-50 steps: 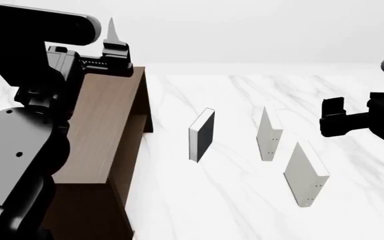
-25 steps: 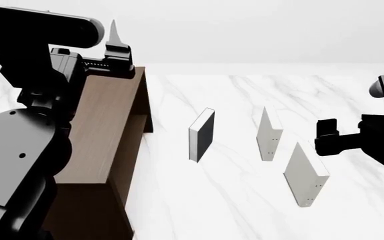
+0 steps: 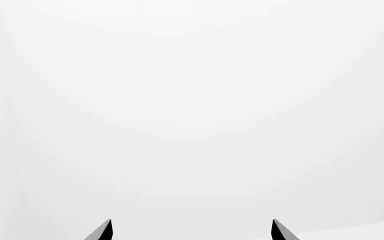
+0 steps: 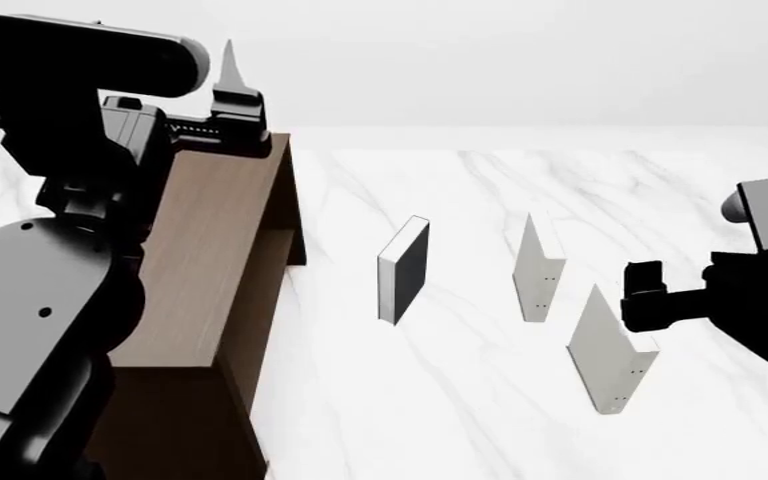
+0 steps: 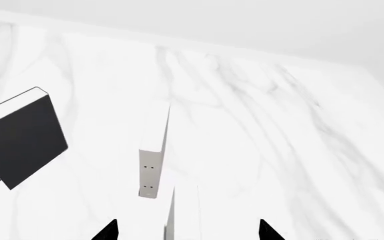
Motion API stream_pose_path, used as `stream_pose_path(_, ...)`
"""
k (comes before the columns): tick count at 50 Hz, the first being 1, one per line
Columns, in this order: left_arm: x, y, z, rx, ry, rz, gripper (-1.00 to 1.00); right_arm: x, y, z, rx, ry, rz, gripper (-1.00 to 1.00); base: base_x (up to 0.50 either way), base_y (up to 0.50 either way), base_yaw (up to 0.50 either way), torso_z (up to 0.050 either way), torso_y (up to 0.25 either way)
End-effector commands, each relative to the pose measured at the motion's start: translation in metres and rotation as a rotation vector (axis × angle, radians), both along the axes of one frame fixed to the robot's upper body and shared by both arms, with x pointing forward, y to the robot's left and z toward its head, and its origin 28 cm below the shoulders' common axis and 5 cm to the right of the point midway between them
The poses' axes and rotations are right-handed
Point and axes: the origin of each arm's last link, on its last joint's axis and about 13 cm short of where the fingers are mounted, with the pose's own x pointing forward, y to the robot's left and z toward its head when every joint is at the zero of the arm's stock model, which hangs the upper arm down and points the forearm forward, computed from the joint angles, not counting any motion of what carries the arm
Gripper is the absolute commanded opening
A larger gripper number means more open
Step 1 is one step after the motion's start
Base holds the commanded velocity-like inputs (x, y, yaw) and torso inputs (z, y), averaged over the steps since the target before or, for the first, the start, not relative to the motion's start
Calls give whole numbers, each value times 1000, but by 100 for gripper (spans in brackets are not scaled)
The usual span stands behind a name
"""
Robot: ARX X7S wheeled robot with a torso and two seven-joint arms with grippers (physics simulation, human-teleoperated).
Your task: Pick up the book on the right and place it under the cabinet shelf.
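Spread the right gripper's [image 5: 186, 231] fingers [image 5: 109, 229] wide and gripped nothing; framed the book's [image 5: 182, 216] upper edge between the tips in the wrist view, apparently not yet touching. Dropped lower and nearer over the last second, from high at the far right of the head view to just beside the book's top. Read as the end of the approach, with the closing pinch not yet made.

Left the book standing on edge on the marble table [image 4: 464, 410], nearest the robot and furthest right, well apart from the cabinet [image 4: 211, 260]. Left the other pale book [image 4: 539, 268] just behind it and the black book [image 4: 404, 270] further left, both upright where they had stood.

Held the left gripper [image 3: 190, 231] high by the cabinet's top far corner, tips apart on empty air, unmoved.

Found no brand, label or legible writing anywhere; made out only pairs of tiny dark dots low on the pale books' narrow edges. Judged the carry to the space under the shelf board wholly undone.
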Motion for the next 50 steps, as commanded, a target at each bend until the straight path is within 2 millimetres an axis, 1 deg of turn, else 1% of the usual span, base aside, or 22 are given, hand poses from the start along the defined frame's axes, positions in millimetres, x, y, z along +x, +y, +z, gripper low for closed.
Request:
stream_pose_path(1,-1,-1,2,-9,-11,-11,100,2,-1,-13,9,18,8,100,0,0,0,0,0)
stream_pose_path(10,-1,-3,5,-5,-17,-21,100,4,-4,-21,13,30,-12,100,0,0,0,0,0)
stream_pose_path(28,1,-3,1,3,-5,-20,100,9,-11,-36,25,33,-61,100,0,0,0,0,0)
stream_pose_path(50,0,-3,0,3,-4,-17,100,16,-13,-52,46,56,-81,100,0,0,0,0,0)
